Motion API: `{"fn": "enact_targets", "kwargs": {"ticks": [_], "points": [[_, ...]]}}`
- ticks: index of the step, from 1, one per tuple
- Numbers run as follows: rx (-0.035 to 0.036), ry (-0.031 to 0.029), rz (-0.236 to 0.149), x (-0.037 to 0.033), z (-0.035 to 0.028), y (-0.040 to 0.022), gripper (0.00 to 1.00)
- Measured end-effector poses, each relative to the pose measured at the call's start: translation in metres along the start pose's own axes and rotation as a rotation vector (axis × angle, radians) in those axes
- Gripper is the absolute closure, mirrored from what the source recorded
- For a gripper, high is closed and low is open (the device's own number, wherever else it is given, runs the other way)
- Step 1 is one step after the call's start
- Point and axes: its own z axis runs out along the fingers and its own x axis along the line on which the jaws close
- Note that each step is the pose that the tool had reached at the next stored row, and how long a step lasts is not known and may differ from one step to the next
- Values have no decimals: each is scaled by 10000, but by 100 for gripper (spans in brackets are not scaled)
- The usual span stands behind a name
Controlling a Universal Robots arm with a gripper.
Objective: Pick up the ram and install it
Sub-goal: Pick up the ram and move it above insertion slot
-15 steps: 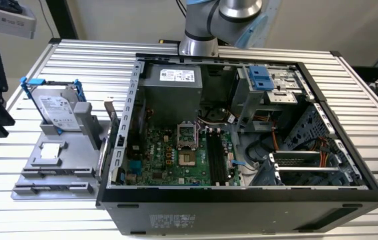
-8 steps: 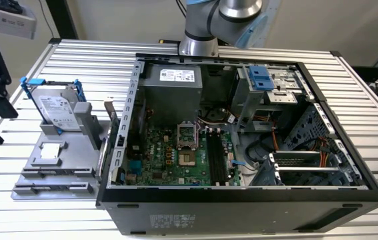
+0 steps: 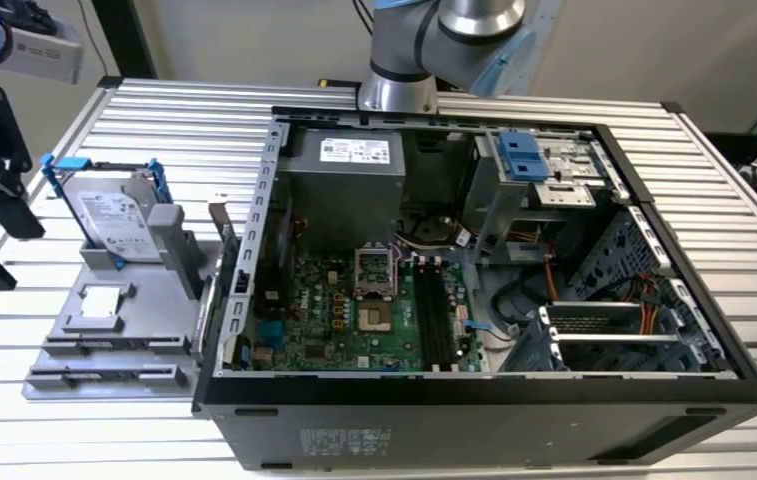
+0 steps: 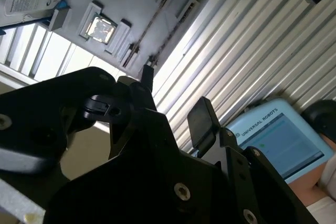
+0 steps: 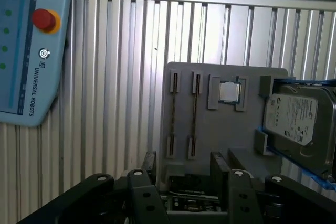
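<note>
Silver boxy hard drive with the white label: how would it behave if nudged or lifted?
The silver boxy hard drive looks like a rigid metal block, so probably stiff and heavy for its size. It stands on edge in a blue plastic bracket on the grey fixture plate, which likely steadies it against tipping.

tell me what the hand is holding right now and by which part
Nothing: the hand is open, its fingers apart with just the ribbed table showing between them.
</note>
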Motion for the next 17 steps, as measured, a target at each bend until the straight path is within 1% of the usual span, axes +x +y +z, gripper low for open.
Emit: {"fn": "enact_targets", "kwargs": {"ticks": [2, 4, 8, 17], "points": [[0, 0, 33, -14, 12, -2, 0], [0, 0, 65, -34, 36, -4, 0], [0, -13, 113, -50, 108, -5, 0], [1, -63, 164, -55, 273, -2, 0]]}}
